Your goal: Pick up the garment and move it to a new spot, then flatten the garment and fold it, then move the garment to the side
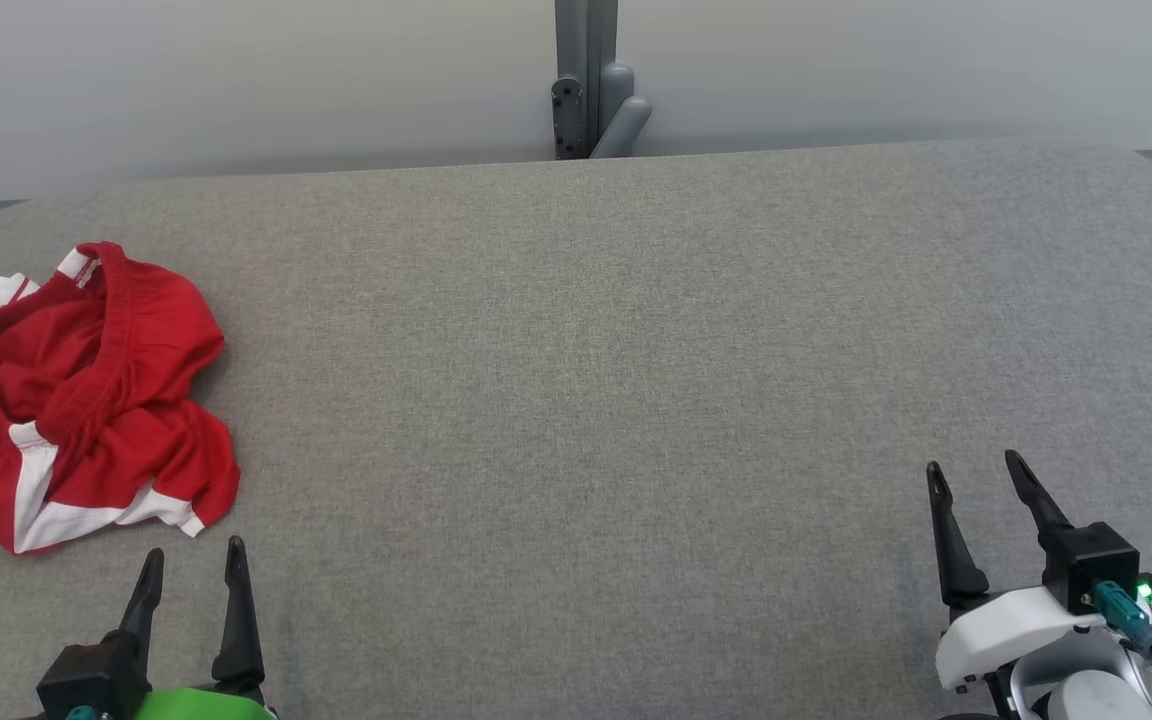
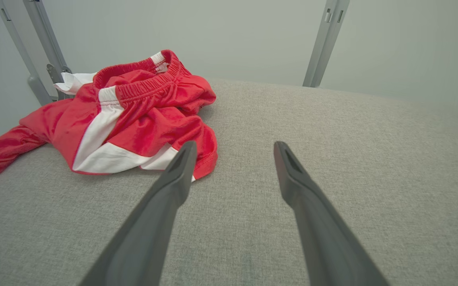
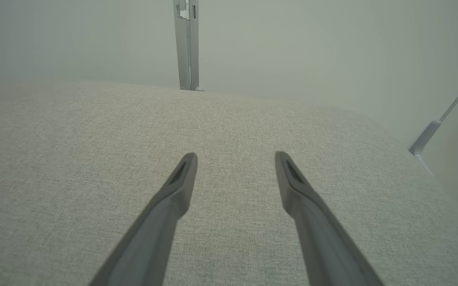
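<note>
Grey woven padded surface across the whole work area, pale wall behind, grey metal post at the middle of the far edge.

Head view:
- left gripper at lower left. Its two dark fingers are spread apart with nothing between them, tips pointing away from the robot.
- garment is a pair of red shorts with white panels, crumpled in a heap. It lies just beyond the left fingertips and off to their left, near but with a strip of bare surface between, so no contact. The elastic waistband is on the heap's far side.
- left arm sits low, with a green wrist cover at the frame bottom.
- right gripper at lower right. Its fingers are wide apart and empty, leaning slightly left, with bare fabric ahead of the tips.
- behind those fingers: white wrist housing, teal plug, lit green LED.
- the garment is well apart from the right fingers, across the surface.

Left wrist view:
- both fingers rise from the bottom edge, wide gap, grey surface between them, nothing gripped.
- the garment lies ahead of and to the left of the left-hand finger. That tip overlaps the red hem in frame, and I cannot tell contact from this angle.
- fingers point nearly level, out over the surface.

Right wrist view:
- fingers spread wide, empty, touching nothing I can see.
- bare grey fabric between and beyond the tips.
- the post stands past the far edge, ahead of the left-hand finger.
- a slanted grey strut sits far off to the right of the fingers.
</note>
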